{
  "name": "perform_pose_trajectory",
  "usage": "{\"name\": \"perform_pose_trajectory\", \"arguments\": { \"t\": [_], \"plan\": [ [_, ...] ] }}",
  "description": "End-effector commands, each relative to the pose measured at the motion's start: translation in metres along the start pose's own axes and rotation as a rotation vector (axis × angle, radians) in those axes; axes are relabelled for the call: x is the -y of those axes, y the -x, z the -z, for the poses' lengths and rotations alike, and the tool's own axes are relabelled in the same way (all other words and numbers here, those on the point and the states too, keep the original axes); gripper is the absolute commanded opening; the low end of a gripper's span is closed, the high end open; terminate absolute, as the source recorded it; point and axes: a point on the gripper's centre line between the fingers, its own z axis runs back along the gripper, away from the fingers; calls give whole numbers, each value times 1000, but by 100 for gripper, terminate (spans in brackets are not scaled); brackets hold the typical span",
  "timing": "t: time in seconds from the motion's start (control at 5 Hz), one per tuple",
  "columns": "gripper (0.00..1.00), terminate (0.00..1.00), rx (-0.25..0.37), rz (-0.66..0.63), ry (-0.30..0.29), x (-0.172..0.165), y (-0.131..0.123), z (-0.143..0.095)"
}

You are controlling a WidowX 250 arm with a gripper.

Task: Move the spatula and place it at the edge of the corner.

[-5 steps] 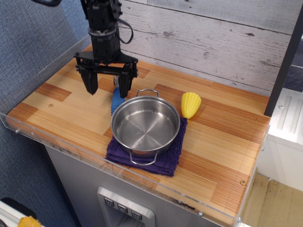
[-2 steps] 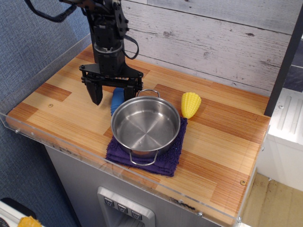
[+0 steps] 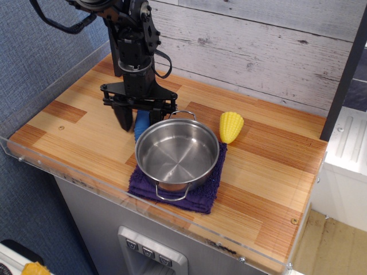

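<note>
We count one pot (image 3: pixel 177 153), one corn (image 3: pixel 230 126), one spatula (image 3: pixel 141 124) beside the pot; our gripper (image 3: pixel 141 118) straddles the spatula, spread, unclenched.

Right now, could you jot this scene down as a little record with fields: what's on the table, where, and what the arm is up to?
gripper: open, fingers straddling the spatula
spatula: blue handle showing, lying just left of the pot
pot: steel, nothing inside, standing on the cloth
cloth: purple, under the pot
corn: yellow, right of the pot, by the cloth's back corner
table: striped wood, clear plastic rim
</note>
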Motion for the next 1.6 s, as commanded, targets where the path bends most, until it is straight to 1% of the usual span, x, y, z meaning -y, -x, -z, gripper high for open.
{"name": "perform_pose_trajectory", "arguments": {
  "t": [0.0, 0.2, 0.4, 0.6, 0.8, 1.0, 1.2, 1.4],
  "plan": [
    [0, 0, 37, -38, 26, -21, 1, -24],
    [0, 0, 8, 42, 64, -36, -8, -45],
    [0, 0, -24, 90, 105, -51, -22, -70],
    [0, 0, -43, 182, 154, -47, -33, -98],
    [0, 0, -44, 306, 203, -11, -36, -128],
    [0, 0, -20, 287, 196, 13, -23, -145],
    [0, 0, -7, 296, 190, 37, -3, -150],
    [0, 0, -7, 261, 141, 61, 19, -154]
  ]
}}
